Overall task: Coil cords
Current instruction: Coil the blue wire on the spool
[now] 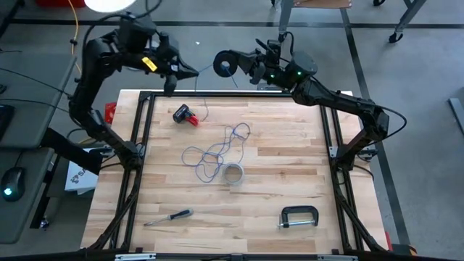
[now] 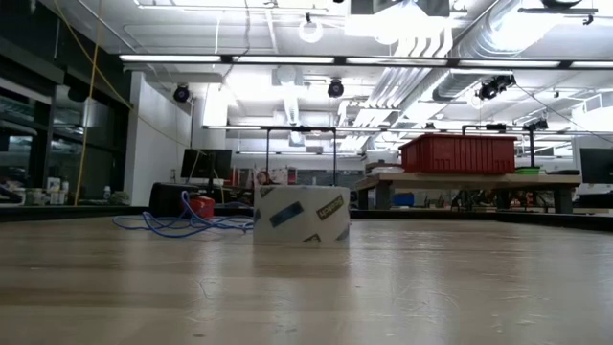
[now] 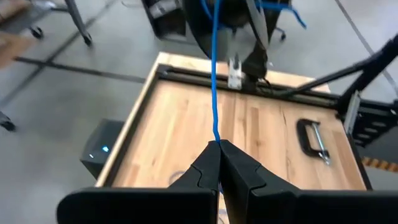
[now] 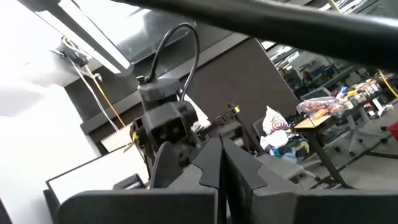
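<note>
A blue cord [image 1: 217,154] lies in a loose tangle mid-table, seen low on the wood as the cord [image 2: 182,225]. One strand of it rises off the far edge to my two grippers, which are held in the air there. My left gripper [image 1: 190,72] is shut on this strand [image 3: 214,93]. My right gripper [image 1: 235,54] is shut and points slightly upward, with a dark ring at its tip. In its own view my right gripper [image 4: 221,149] shows no cord. I cannot pick out the pale grey cord for certain. My left gripper pinches a single strand of the blue cord [image 3: 216,140] between its two fingertips. From there the strand runs straight and taut to my right gripper [image 3: 214,12]. My right gripper has a dark ring at the tips of its shut fingers, with the blue cord through the ring. Whether any cord is between them is hidden.
A tape roll [image 1: 232,174] stands beside the tangle, and shows as the tape roll [image 2: 302,213] in the low view. A red and black tool [image 1: 185,114] lies at the far left. A screwdriver [image 1: 168,215] and a C-clamp [image 1: 299,217] lie near the front edge.
</note>
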`<state>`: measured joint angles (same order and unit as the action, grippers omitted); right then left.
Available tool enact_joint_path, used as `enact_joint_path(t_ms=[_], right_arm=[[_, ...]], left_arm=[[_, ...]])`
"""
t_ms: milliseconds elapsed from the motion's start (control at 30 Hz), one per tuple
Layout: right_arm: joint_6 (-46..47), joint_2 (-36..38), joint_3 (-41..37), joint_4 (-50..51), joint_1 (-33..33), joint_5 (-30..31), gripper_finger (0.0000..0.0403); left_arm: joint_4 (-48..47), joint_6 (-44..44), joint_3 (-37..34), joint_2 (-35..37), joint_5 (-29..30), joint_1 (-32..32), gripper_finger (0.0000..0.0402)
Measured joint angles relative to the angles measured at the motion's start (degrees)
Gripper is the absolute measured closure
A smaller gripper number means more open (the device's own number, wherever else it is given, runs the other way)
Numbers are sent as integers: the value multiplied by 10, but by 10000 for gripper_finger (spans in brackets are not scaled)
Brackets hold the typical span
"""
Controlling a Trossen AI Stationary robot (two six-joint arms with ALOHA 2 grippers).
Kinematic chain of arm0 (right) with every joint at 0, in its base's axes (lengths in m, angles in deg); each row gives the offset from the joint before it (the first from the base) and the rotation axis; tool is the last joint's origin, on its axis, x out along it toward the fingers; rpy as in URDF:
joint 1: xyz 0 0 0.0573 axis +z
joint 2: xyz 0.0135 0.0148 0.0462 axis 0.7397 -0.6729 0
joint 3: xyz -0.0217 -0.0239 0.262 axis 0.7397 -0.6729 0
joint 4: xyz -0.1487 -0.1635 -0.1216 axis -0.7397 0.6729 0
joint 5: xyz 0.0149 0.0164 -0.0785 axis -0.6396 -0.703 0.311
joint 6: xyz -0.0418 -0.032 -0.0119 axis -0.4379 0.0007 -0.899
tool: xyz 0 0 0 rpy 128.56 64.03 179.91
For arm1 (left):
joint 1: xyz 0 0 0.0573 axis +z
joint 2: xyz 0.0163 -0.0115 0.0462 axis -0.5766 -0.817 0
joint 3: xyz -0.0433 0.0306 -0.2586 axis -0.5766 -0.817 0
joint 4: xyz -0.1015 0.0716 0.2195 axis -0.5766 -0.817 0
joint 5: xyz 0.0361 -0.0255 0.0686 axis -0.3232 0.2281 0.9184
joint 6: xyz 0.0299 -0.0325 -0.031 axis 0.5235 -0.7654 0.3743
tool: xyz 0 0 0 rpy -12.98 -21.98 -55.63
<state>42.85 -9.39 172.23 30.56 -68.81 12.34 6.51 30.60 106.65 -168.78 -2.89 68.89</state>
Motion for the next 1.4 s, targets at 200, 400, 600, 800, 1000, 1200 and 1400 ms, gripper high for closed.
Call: enact_joint_path(t_ms=[200,400,600,800,1000,1200,1400], right_arm=[[0,0,0,-6,-7,0,403],[-1,0,0,-7,-8,0,403],[0,0,0,-13,-15,-5,403],[-1,0,0,-15,-18,-10,403],[0,0,0,-15,-24,-13,403],[14,0,0,-19,-33,-35,403],[14,0,0,-19,-33,-35,403]], left_arm=[[-33,15,-1,-31,9,-20,373],[-41,35,-1,-58,39,-35,310],[-82,72,-1,-83,87,-32,266],[-103,70,-1,-81,105,-16,253],[-86,66,-40,-75,99,-14,253],[-18,58,-173,-41,68,-15,253],[107,29,-265,18,68,-14,253]])
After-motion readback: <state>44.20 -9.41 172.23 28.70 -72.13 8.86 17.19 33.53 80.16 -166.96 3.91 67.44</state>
